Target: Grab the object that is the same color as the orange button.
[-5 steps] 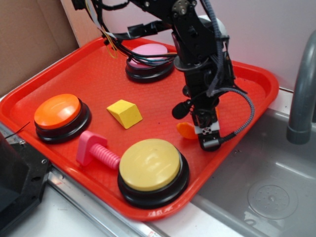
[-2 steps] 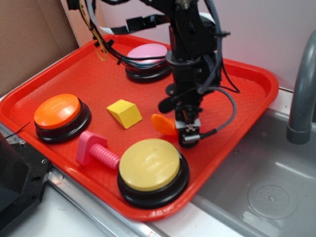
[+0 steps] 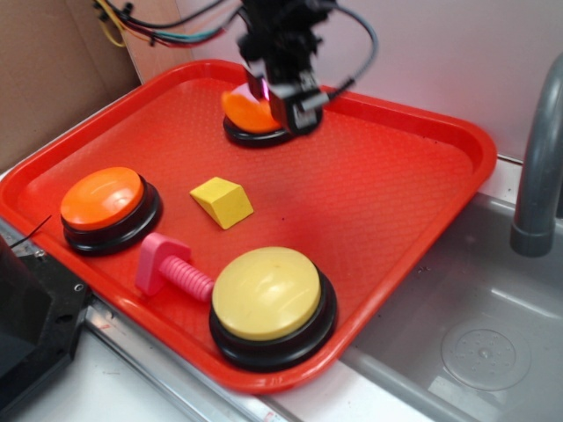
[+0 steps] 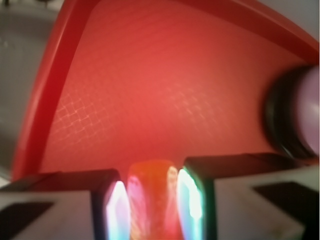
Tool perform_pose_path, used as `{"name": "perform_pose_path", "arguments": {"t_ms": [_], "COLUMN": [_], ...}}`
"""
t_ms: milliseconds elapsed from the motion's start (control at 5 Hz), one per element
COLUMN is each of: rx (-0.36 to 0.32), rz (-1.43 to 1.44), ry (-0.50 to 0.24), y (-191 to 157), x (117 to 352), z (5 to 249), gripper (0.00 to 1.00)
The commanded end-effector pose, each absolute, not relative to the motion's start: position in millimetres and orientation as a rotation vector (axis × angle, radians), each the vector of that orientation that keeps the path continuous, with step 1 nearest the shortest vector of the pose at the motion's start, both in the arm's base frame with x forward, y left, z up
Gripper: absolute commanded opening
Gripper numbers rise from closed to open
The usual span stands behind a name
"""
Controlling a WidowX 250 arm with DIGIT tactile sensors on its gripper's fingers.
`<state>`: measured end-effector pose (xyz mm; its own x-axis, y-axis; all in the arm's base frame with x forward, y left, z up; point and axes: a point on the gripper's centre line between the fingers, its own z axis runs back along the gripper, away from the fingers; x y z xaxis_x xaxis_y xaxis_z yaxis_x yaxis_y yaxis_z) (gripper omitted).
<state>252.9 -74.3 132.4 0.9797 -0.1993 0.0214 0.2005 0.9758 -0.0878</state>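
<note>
The object, a small orange crescent piece [image 3: 247, 112], hangs above the tray, in front of the pink-topped button's black base [image 3: 255, 137]. My gripper [image 3: 269, 95] is shut on it from above. In the wrist view the piece [image 4: 152, 195] sits pinched between the two lit fingers [image 4: 117, 210], with the pink button [image 4: 302, 112] at the right edge. The orange button [image 3: 103, 198] stands at the tray's left, well away from the gripper.
On the red tray [image 3: 396, 176] lie a yellow wedge block [image 3: 222, 201], a pink bolt [image 3: 171, 270] and a yellow-topped button [image 3: 268, 294]. A steel sink [image 3: 475, 334] with a grey pipe [image 3: 537, 167] is right of the tray. Cardboard [image 3: 53, 61] stands at the left.
The gripper has risen and moved a short way from the tray's right middle toward the pink button, carrying the orange piece with it.
</note>
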Motion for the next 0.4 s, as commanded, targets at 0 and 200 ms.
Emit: {"name": "perform_pose_path", "arguments": {"t_ms": [0,200], "rx": [-0.029,-0.032], "rz": [0.031,0.058], "ry": [-0.142,-0.163], "y": [-33,-25], "x": [228,214], "z": [210,219], "gripper": [0.0,0.0]}}
